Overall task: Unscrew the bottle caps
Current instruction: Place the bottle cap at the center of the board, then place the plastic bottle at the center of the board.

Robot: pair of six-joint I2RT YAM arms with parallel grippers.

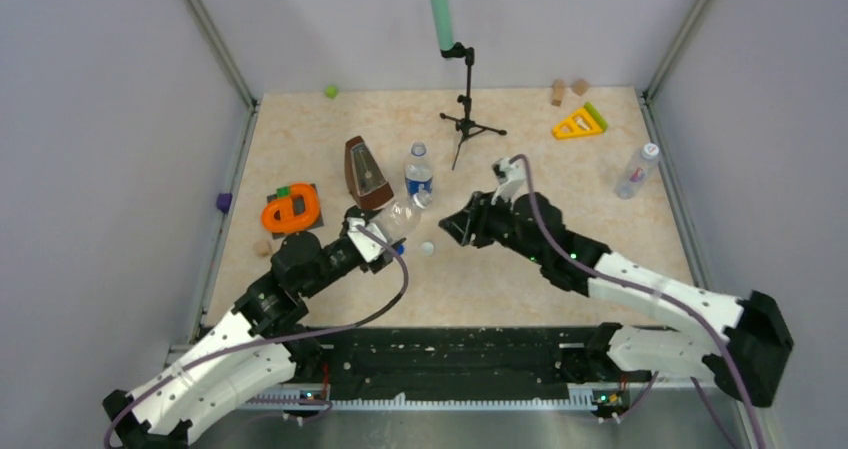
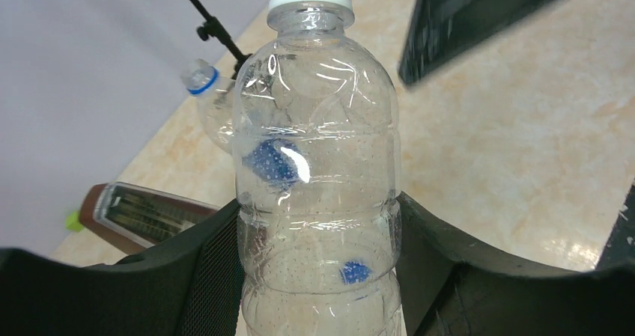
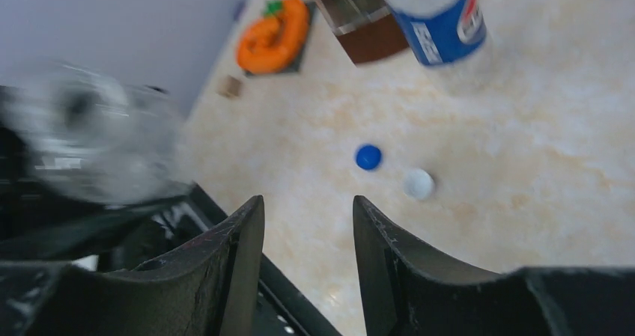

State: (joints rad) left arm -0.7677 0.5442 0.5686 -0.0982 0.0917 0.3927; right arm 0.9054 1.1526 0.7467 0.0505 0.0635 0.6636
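Gripping the clear bottle with the left gripper, jaws pressed on both sides of its lower body, left of centre in the top view; white collar ring at the neck, mouth cut off by the upper frame edge. Holding the right gripper parted and empty over the table, right of centre. Lying loose mid-frame beyond its fingertips: dark blue cap and white cap. Standing upright at centre, labelled bottle; standing near the right edge, third bottle.
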